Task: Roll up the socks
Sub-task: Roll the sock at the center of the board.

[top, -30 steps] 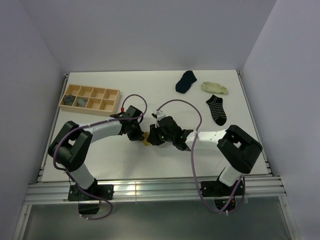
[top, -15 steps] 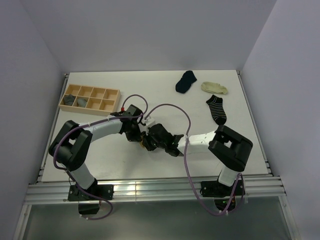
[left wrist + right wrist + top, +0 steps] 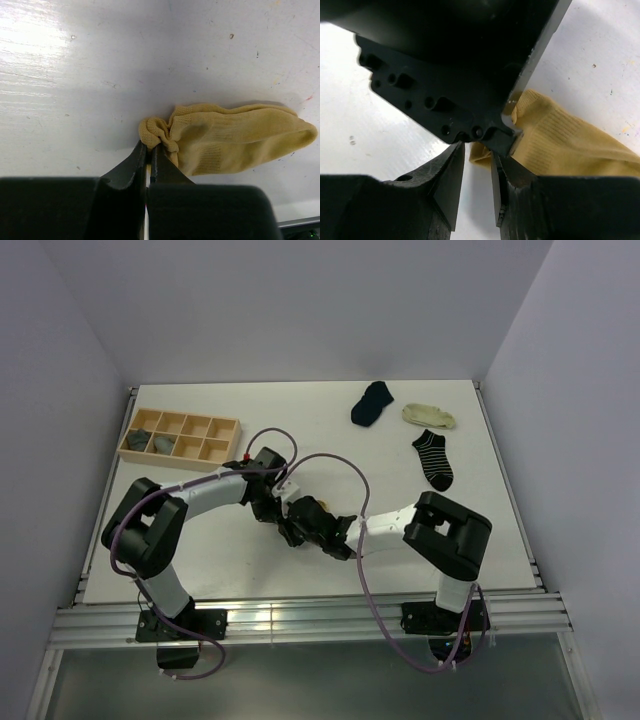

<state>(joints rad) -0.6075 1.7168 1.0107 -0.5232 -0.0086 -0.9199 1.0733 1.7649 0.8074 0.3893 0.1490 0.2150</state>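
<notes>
A mustard-yellow sock (image 3: 235, 140) lies flat on the white table, bunched at its left end. My left gripper (image 3: 148, 147) is shut on that bunched end and sits near the table's middle (image 3: 273, 502). My right gripper (image 3: 477, 150) is right against it (image 3: 303, 521), its jaws apart with a fold of the same sock (image 3: 560, 142) at their tips. The left gripper's black fingers (image 3: 470, 100) fill the top of the right wrist view. From above, both grippers hide the sock.
A wooden compartment tray (image 3: 181, 438) stands at the back left with grey socks (image 3: 150, 441) in two cells. A navy sock (image 3: 372, 402), a cream sock (image 3: 429, 416) and a black-and-white striped sock (image 3: 433, 459) lie at the back right.
My right gripper has slid left up against the left gripper and now covers the yellow sock from above. Its jaws have widened. The left gripper has stayed shut in place.
</notes>
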